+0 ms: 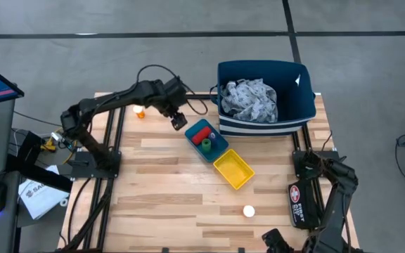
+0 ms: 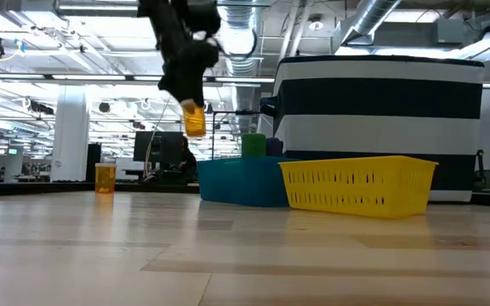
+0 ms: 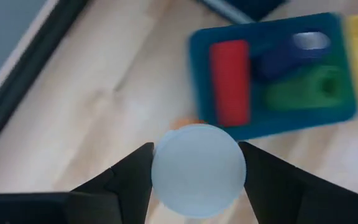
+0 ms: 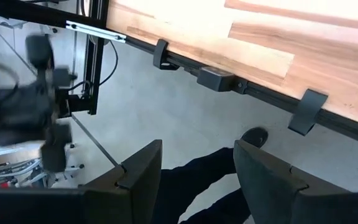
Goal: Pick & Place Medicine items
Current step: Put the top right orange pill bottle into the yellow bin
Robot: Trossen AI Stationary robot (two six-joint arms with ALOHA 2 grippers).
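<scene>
My left gripper (image 1: 178, 119) hangs above the table just left of the blue tray (image 1: 206, 140), shut on an orange pill bottle (image 2: 195, 121) with a white cap (image 3: 197, 169). In the blue tray lie a red roll (image 3: 230, 81), a green roll (image 3: 309, 93) and a blue roll (image 3: 284, 59). A second orange bottle (image 1: 140, 111) stands on its base at the far left of the table. A third white-capped bottle (image 1: 248, 210) stands near the front. My right gripper (image 4: 196, 155) waits open at the near right corner, over the table's edge. My left gripper pinches the pill bottle at its capped upper end (image 3: 160, 171) between its two fingers, one on each side of the cap. The fingers come from above, slanting down. The orange body (image 2: 195, 127) hangs upright below the fingers, lifted clear of the table.
A yellow tray (image 1: 233, 170) lies beside the blue tray toward the front right. A big blue bin (image 1: 287, 81) holding a grey-blue patterned cloth (image 1: 252, 98) stands at the far right. Bare wood spreads over the table's front left.
</scene>
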